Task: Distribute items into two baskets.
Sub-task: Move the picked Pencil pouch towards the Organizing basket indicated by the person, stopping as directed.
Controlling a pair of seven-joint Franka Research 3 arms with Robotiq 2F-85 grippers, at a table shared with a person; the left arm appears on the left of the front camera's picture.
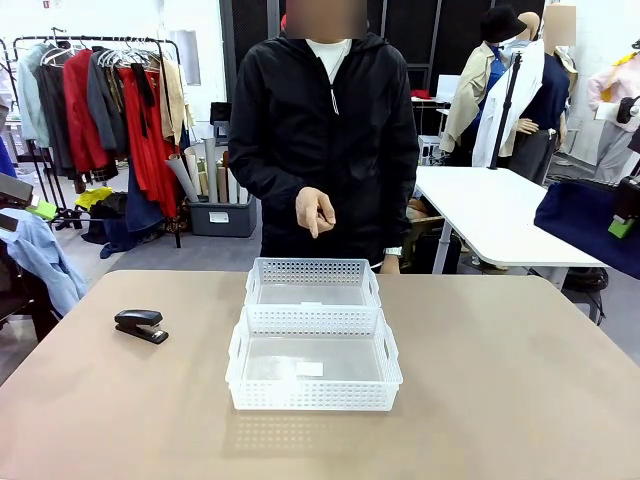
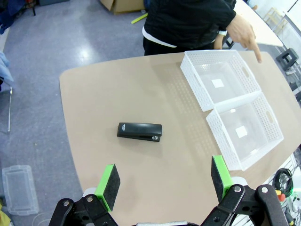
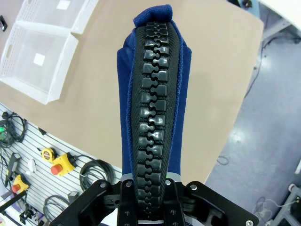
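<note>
The right fingers (image 3: 126, 197) clamp a soft navy pouch (image 3: 150, 94) along its chunky black zipper; the left fingers (image 2: 109, 186) gape empty.

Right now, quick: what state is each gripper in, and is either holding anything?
Left gripper: jaws open, empty; the stapler lies free beyond them.
Right gripper: shut on the navy pouch.

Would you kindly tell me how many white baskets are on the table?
2: the far basket, nearer the person; the near basket adjoins it on the robot's side.
</note>
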